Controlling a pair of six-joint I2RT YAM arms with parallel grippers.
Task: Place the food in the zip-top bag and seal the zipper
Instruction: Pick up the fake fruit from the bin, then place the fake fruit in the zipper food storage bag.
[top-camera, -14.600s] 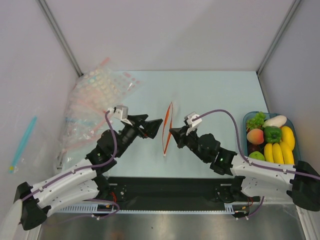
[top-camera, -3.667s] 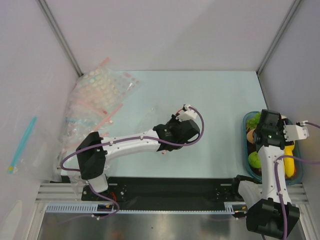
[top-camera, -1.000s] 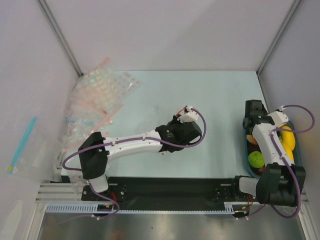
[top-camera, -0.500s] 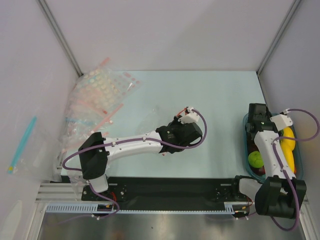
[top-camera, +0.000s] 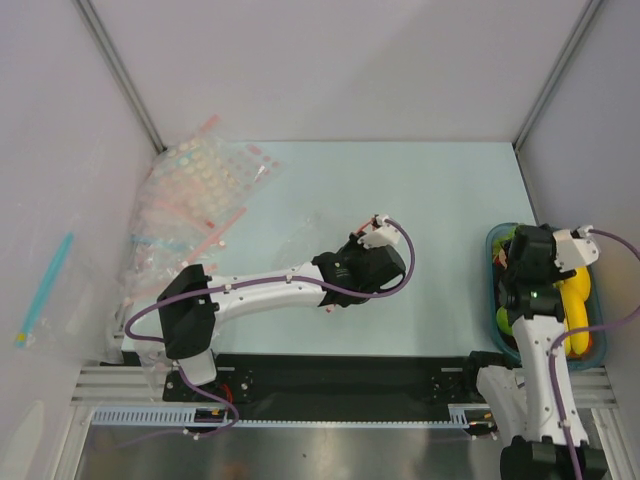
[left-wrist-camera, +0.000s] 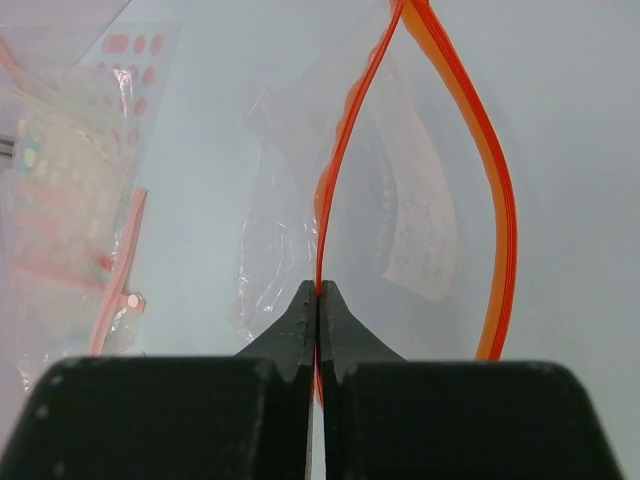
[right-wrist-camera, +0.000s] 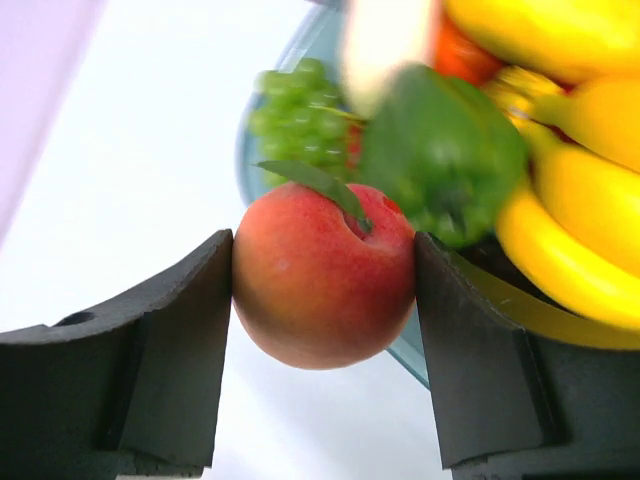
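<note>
My left gripper (left-wrist-camera: 318, 292) is shut on the near side of the red-orange zipper (left-wrist-camera: 331, 170) of the clear zip-top bag (left-wrist-camera: 420, 230), and the bag's mouth gapes open beyond the pinch. From above, the left wrist (top-camera: 362, 265) covers that grip at the table's middle. My right gripper (right-wrist-camera: 322, 262) is shut on an orange-red peach with a green leaf (right-wrist-camera: 320, 285), held just off the tray's rim (right-wrist-camera: 246, 160). More food sits behind it: a green pepper (right-wrist-camera: 440, 170), green grapes (right-wrist-camera: 300, 115) and a blurred white piece (right-wrist-camera: 385, 40). In the top view the right wrist (top-camera: 530, 265) hides the peach.
A blue tray (top-camera: 597, 345) at the right edge holds yellow bananas (top-camera: 575, 290) and a green apple (top-camera: 507, 318). A heap of dotted clear bags (top-camera: 195, 190) lies at the back left. White walls close the table on three sides.
The right gripper has gone from shut to open around the peach and moved sideways from mid-table to above the tray. The left arm has come down, shifted a little and closed from wide open onto the bag's zipper.
</note>
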